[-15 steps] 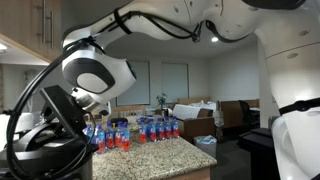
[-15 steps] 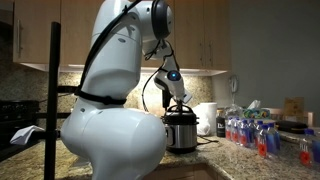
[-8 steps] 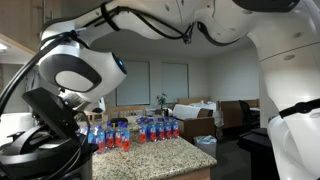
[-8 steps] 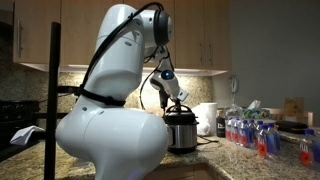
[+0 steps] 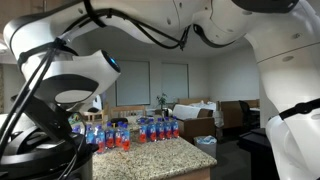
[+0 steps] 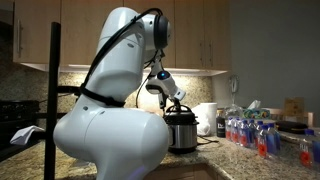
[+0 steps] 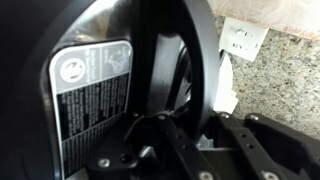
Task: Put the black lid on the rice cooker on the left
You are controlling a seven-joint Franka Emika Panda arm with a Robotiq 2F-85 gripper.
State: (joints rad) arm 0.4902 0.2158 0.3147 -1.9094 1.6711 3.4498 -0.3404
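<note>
Black curved plastic, apparently the lid's [image 7: 203, 60] arched handle, fills the middle of the wrist view, right in front of the hand's linkage. A grey label [image 7: 90, 95] on a dark surface lies to one side of it. Speckled stone [image 7: 290, 90] and a white wall outlet [image 7: 240, 40] lie to the other.

In an exterior view the hand [image 6: 172, 97] hangs tilted just above the cooker [image 6: 180, 133], which stands by the wall. A dark shape sits between the hand and the steel rim. Whether the fingers clamp the lid I cannot tell.

A roll of paper towels [image 6: 207, 118] stands just beside the cooker. Red-and-blue bottles [image 5: 130, 132] cluster farther along the tabletop [image 5: 175, 156].
</note>
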